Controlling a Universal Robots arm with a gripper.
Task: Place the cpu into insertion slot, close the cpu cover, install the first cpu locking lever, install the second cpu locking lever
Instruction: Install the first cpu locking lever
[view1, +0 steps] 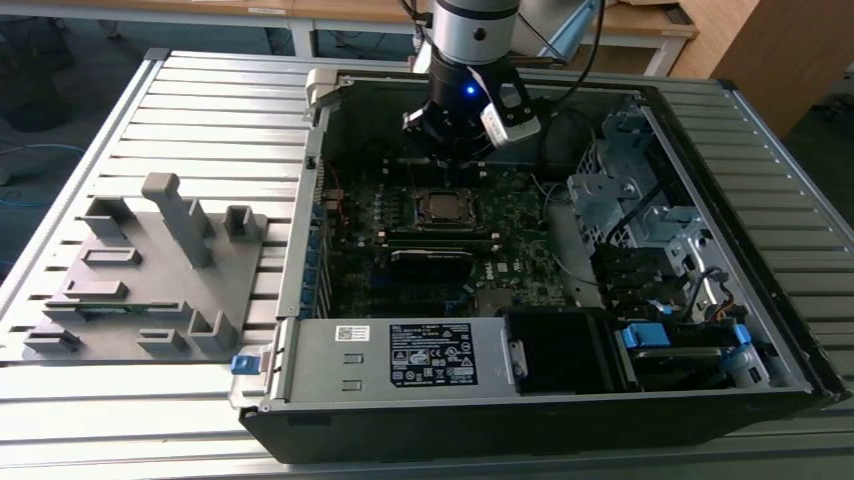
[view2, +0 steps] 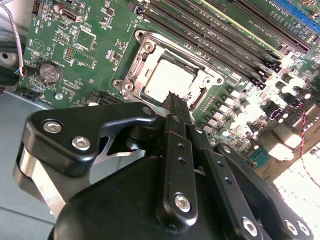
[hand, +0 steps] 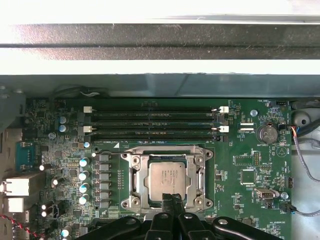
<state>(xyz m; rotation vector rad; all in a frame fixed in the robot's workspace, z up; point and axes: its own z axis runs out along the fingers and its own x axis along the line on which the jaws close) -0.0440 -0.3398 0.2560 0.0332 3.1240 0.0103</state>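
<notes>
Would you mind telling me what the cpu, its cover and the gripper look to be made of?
The cpu has a dull silver-grey face, seemingly metal with a matte finish and soft reflections. The cpu cover looks like bare stamped sheet metal, probably steel, brighter, with shiny edges. The gripper is satin black with silver screws; whether it is coated metal or hard plastic, I cannot tell.

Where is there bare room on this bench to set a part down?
Bare table slats lie beyond the grey fixture, at the exterior view's left of the computer case. Inside the case it is crowded; the gripper hangs by the cpu.
</notes>
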